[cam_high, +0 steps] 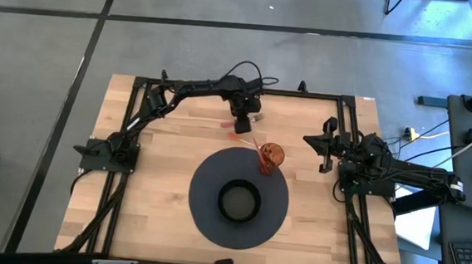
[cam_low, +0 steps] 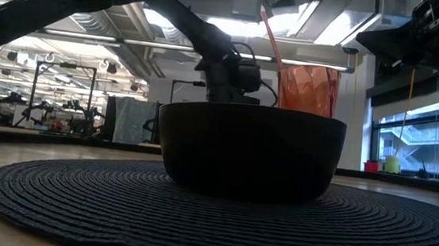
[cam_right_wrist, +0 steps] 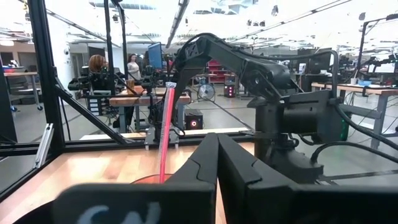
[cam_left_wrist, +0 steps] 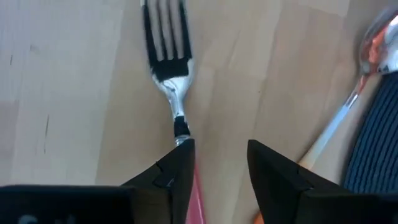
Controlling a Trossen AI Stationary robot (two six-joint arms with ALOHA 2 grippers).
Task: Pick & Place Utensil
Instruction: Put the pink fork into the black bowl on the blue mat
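A fork (cam_left_wrist: 169,68) with metal tines and a red handle (cam_left_wrist: 198,199) lies flat on the wooden table, left of the orange cup (cam_high: 273,155). My left gripper (cam_left_wrist: 221,146) points down over it, open, its fingers either side of the handle where the metal neck begins. A spoon (cam_left_wrist: 348,99) with an orange handle lies on the table beside the cup (cam_low: 308,89). A dark bowl (cam_high: 239,200) sits on a round dark mat (cam_high: 208,180). My right gripper (cam_right_wrist: 217,146) waits shut at the table's right side (cam_high: 312,141). My left gripper comes at the fork from above with its fingers across the handle. One finger (cam_left_wrist: 177,168) stands right beside the handle's top end (cam_left_wrist: 184,142); whether it touches, I cannot tell. The fork lies flat on the table.
The cup stands on the mat's far edge, close to the left gripper (cam_high: 242,126). The mat (cam_low: 78,194) and the bowl (cam_low: 249,149) fill the table's middle. A black frame (cam_high: 222,88) runs along the table's sides. Bare wood lies at the near left.
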